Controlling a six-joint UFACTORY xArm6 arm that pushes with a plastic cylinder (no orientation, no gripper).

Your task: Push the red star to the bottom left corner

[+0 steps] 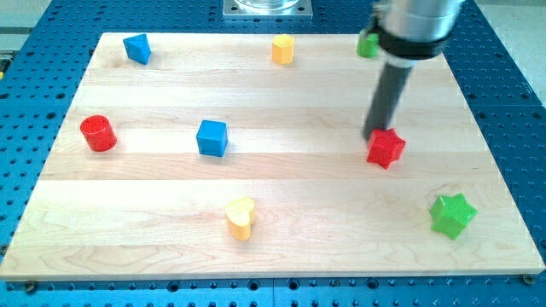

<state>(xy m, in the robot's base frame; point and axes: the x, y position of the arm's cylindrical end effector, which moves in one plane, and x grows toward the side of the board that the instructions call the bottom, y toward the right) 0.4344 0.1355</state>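
here, from the left edge rightward: red cylinder (98, 133), blue cube (212, 137), yellow heart (241, 217) toward the bottom edge, then the red star (386, 147) right of centre, my tip (372, 136) touching its upper-left side; no fingers, just a rod.

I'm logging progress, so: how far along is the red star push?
Barely begun. Nothing done: the red star sits right of centre, far from the board's bottom left corner. In hand: my tip is at the star's upper-left edge. Left: the whole push leftward and down.
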